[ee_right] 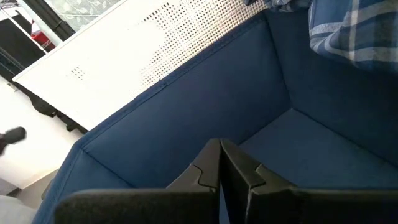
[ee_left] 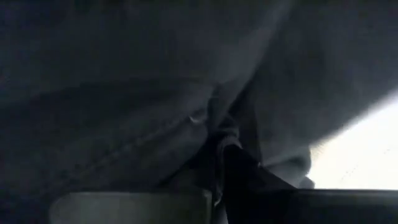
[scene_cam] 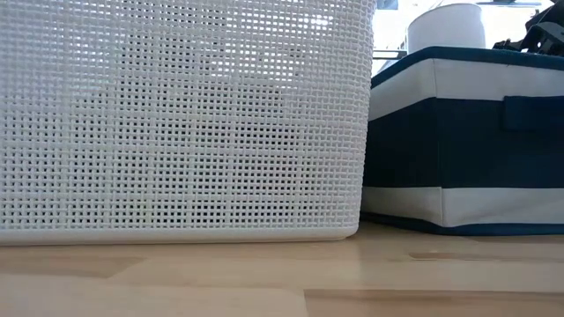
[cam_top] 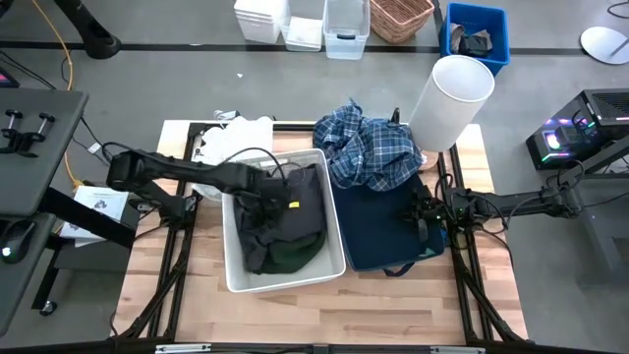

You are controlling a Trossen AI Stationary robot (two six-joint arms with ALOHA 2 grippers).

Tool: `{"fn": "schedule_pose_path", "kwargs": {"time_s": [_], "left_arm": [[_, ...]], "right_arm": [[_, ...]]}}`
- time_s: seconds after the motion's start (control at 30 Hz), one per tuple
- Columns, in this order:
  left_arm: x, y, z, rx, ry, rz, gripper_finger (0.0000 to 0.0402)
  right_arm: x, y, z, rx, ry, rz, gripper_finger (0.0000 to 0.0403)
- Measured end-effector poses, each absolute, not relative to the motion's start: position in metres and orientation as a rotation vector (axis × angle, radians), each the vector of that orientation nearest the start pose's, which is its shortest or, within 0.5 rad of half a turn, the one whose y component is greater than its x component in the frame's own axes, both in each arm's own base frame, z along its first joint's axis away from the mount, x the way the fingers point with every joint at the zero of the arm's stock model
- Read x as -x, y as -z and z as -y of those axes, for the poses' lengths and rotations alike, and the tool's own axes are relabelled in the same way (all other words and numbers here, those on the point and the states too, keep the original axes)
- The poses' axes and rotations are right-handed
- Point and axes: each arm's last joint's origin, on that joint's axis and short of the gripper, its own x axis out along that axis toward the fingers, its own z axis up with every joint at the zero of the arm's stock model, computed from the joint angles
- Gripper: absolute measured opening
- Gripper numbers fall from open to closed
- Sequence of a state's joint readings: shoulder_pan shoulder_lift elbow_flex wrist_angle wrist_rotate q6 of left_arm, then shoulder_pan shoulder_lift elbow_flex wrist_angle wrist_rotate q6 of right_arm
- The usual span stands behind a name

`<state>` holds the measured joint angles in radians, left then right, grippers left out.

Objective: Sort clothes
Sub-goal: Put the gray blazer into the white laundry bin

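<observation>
A dark grey garment (cam_top: 295,202) lies in the white plastic bin (cam_top: 234,280), partly over a dark green one (cam_top: 295,254). My left gripper (cam_top: 260,204) reaches into the bin from the table's left and is shut on the grey garment (ee_left: 155,93). A blue-and-white plaid shirt (cam_top: 369,147) lies bunched over the far end of the navy blue bin (cam_top: 378,241). White garments (cam_top: 236,143) lie on the table behind the white bin. My right gripper (cam_top: 423,221) is shut and empty over the navy bin's right side (ee_right: 186,106). My left gripper pinches a gathered fold of the dark grey garment (ee_left: 214,121) between its two fingertips (ee_left: 239,165). It comes slanting down from the table's left. The cloth fills the wrist view; one layer or several, I cannot tell. The rest of the garment lies in the white bin.
A tall white cylinder (cam_top: 450,103) stands at the table's far right, next to the plaid shirt. In the low view the white bin's mesh wall (scene_cam: 176,114) and the navy bin's wall (scene_cam: 467,150) stand side by side. More bins and a basket (cam_top: 398,18) sit on the floor beyond.
</observation>
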<state>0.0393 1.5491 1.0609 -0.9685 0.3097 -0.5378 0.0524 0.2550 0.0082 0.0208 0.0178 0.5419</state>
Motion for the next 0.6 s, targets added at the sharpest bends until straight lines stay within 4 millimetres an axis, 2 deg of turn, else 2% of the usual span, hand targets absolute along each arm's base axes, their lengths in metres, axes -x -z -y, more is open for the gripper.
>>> {"fn": "schedule_pose_path", "kwargs": {"time_s": [0.13,0.3,0.4,0.6], "left_arm": [[-0.272,-0.186,-0.002,0.752,-0.214,-1.513,0.0],[-0.278,-0.185,-0.002,0.788,-0.227,-1.455,0.0015],[-0.282,-0.198,-0.002,0.793,-0.211,-1.391,0.0042],[-0.292,-0.242,-0.001,0.756,-0.128,-1.246,0.0129]], "right_arm": [[-0.111,-0.147,-0.005,-0.532,0.027,-0.229,0.0],[-0.111,-0.147,-0.005,-0.531,0.028,-0.229,0.0],[-0.111,-0.147,-0.005,-0.532,0.028,-0.229,0.0],[-0.111,-0.147,-0.005,-0.532,0.028,-0.23,0.0]]}}
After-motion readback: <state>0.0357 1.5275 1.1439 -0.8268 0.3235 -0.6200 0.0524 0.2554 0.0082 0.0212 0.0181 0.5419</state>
